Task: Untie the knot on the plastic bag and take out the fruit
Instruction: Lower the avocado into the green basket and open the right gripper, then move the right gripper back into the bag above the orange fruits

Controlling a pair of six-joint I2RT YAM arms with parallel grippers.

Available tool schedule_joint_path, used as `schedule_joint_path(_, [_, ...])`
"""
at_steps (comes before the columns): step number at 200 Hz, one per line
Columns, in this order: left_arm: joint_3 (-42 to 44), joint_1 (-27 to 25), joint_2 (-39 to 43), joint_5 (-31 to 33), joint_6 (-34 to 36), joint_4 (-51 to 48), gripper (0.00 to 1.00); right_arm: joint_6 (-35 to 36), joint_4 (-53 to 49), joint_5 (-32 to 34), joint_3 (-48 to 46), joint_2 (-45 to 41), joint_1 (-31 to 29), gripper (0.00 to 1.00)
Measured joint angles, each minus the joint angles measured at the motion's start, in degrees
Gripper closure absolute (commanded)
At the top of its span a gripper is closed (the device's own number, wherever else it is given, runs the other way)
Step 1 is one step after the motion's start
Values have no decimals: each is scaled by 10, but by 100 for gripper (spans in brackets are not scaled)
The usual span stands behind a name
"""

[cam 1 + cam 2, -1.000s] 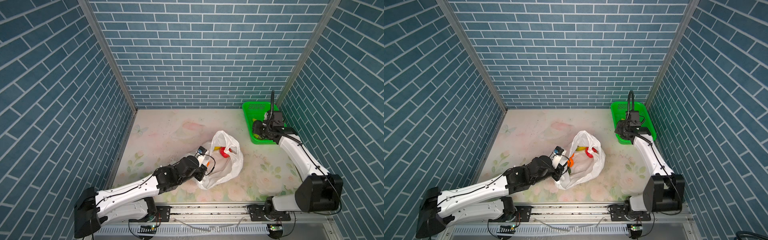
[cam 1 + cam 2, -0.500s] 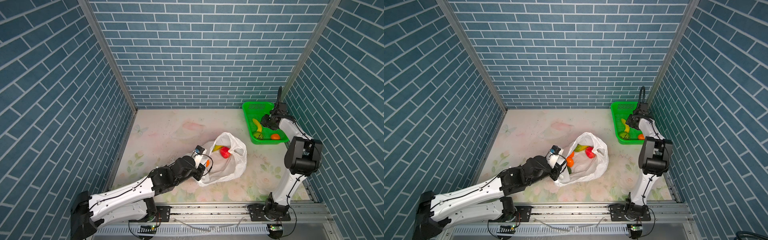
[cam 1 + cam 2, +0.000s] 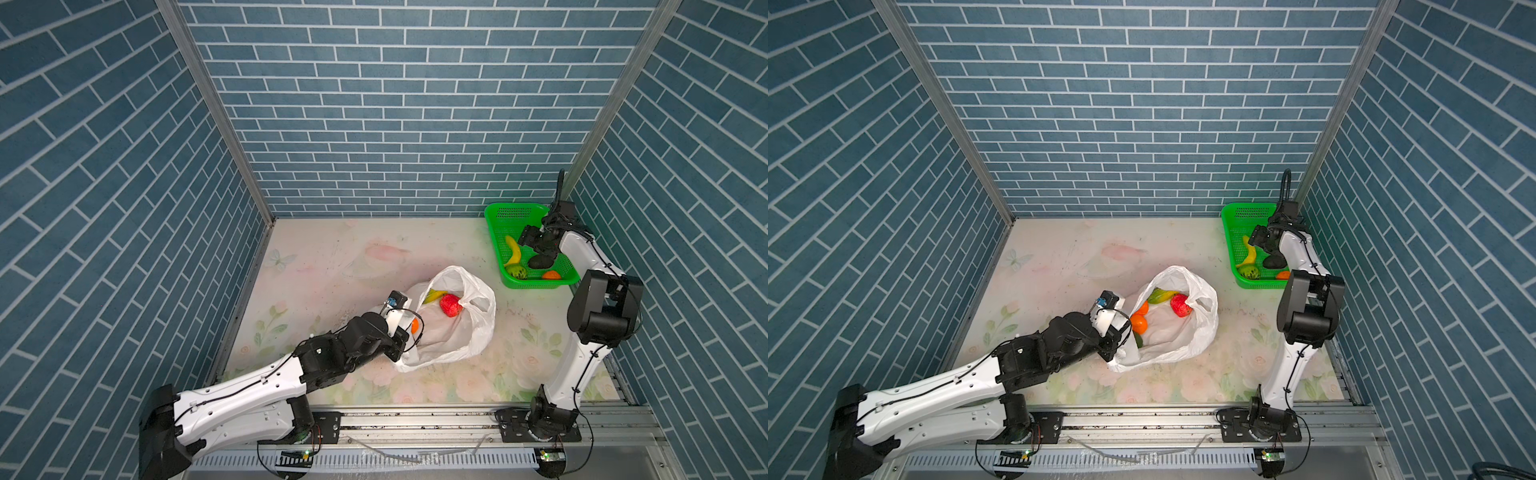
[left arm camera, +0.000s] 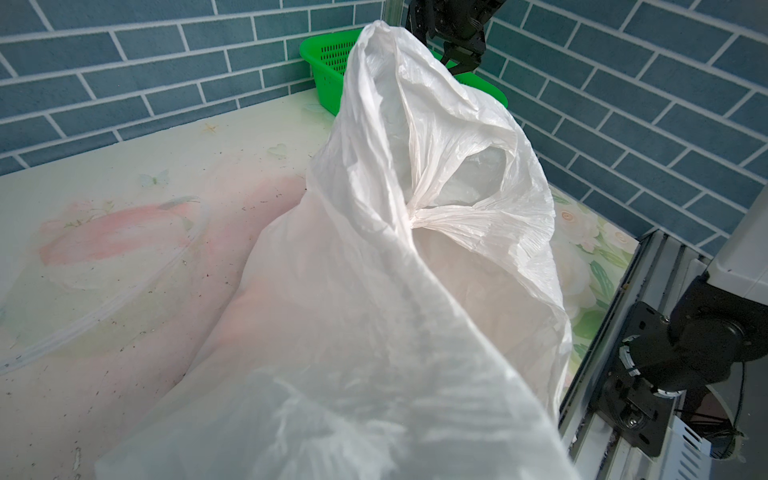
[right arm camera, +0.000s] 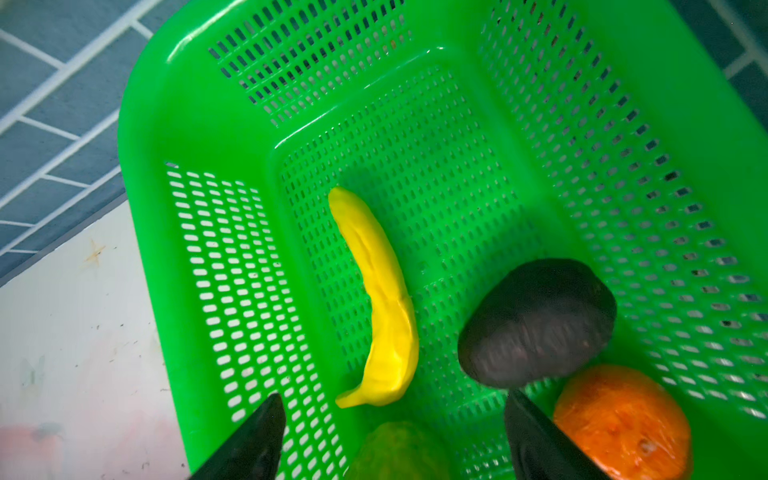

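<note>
Blue brick walls on three sides, a floral counter (image 3: 332, 257) in the middle, and the plastic bag (image 3: 484, 328) sitting near-centre with its mouth gaping upward, so I'd call the knot undone. The left tool (image 3: 404, 347) is clamped on the bag's near-left rim, propping it open. The right tool (image 5: 392, 411) hangs over the green basket (image 3: 515, 212) in the far right corner, spread wide with nothing between its tips. The dark avocado (image 5: 536, 320) lies on the basket floor just beyond them, beside a banana (image 5: 382, 299) and a tangerine (image 5: 623, 419). Left in the bag: a red fruit (image 3: 451, 305), oranges (image 3: 1138, 324) and a yellow-green piece (image 3: 1160, 296). My worry is that the film is thin and slick (typical grocery bag stuff), so if the left pinch slips or tears, the mouth flops shut over the rest. Pulling the rim higher could tip the bag and send round fruit rolling across the counter. The right arm reaching in could also snag the loose handle loop (image 3: 486, 293) and drag everything.
</note>
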State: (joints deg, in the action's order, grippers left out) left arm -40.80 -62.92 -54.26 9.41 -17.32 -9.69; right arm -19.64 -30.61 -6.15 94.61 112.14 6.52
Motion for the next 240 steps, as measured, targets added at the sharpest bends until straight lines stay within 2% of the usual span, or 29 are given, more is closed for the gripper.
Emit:
schedule_joint_path(21, [6,0,5,0,-3,-2,100,0,-12,-14,-32,-47,-7,18])
schedule_joint_path(43, [13,0,12,0,-10,-15,100,0,-28,-28,-78,-131,-34,18])
schedule_joint_path(91, [14,0,13,3,-17,-30,100,-10,-87,-63,-173,-354,-127,18])
schedule_joint_path(130, [14,-1,13,8,-17,-31,100,-39,-140,-83,-226,-476,-219,18])
schedule_joint_path(170, [14,-1,12,9,-15,-31,100,-86,-153,-67,-272,-537,-373,18])
schedule_joint_path(201, [14,-1,15,13,-15,-34,100,-117,-142,-33,-286,-538,-490,18])
schedule_joint_path(240, [14,-1,20,19,-13,-34,100,-127,-85,14,-330,-501,-573,19])
